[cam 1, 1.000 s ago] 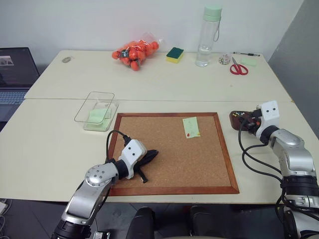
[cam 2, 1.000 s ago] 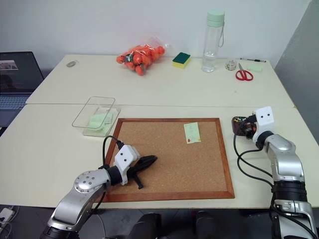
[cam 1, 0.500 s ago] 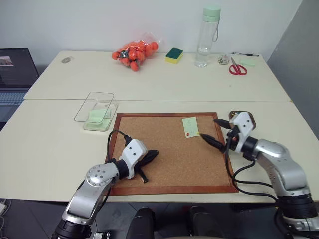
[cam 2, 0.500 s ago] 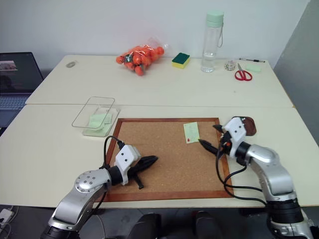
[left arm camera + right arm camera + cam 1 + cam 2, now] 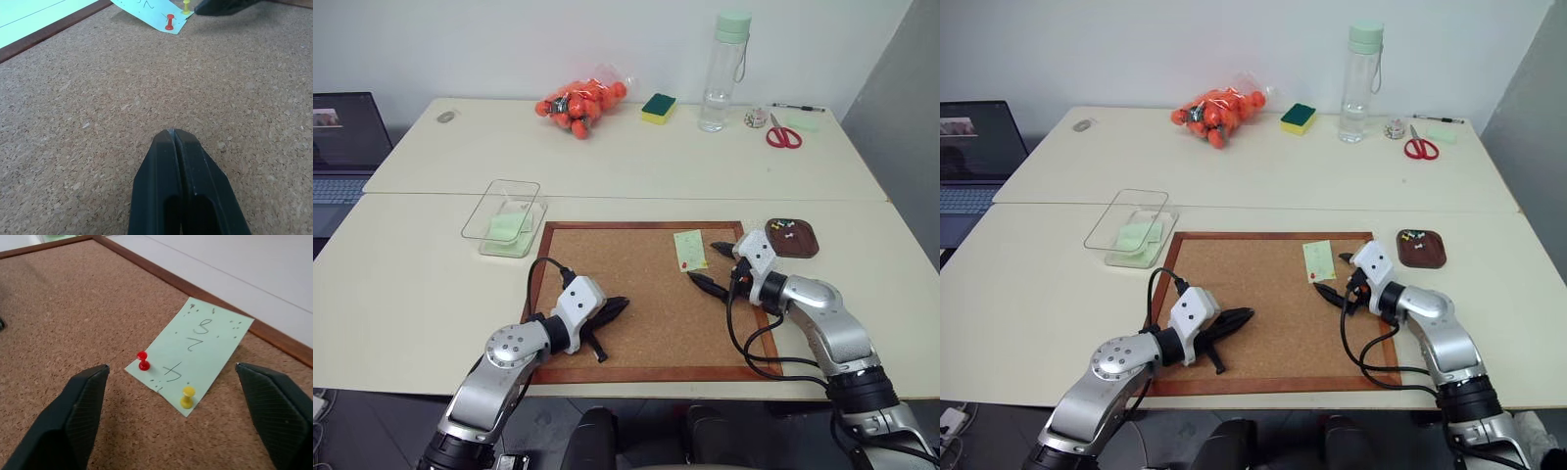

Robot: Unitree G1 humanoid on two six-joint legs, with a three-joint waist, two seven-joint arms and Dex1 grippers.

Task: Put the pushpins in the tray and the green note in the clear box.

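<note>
The green note (image 5: 195, 350) lies on the cork board (image 5: 636, 294), held near its lower end by two pushpins, one red (image 5: 143, 361) and one yellow (image 5: 187, 396). My right gripper (image 5: 705, 262) is open just right of the note, low over the board, its fingers on either side of the pinned end. The small brown tray (image 5: 805, 247) sits right of the board with several tiny pins (image 5: 783, 227) in it. The clear box (image 5: 504, 217) stands off the board's far left corner with a pale green slip inside. My left gripper (image 5: 623, 303) rests shut on the board's near left part.
At the far edge of the table stand a bag of orange fruit (image 5: 578, 101), a green-and-yellow sponge (image 5: 657, 108), a tall clear bottle (image 5: 718, 73) and red scissors (image 5: 783, 135). A laptop (image 5: 342, 137) sits at the far left.
My right gripper has swung left from over the tray, across the board's right frame, to the note, leaving the tray uncovered. The left gripper has stayed put.
</note>
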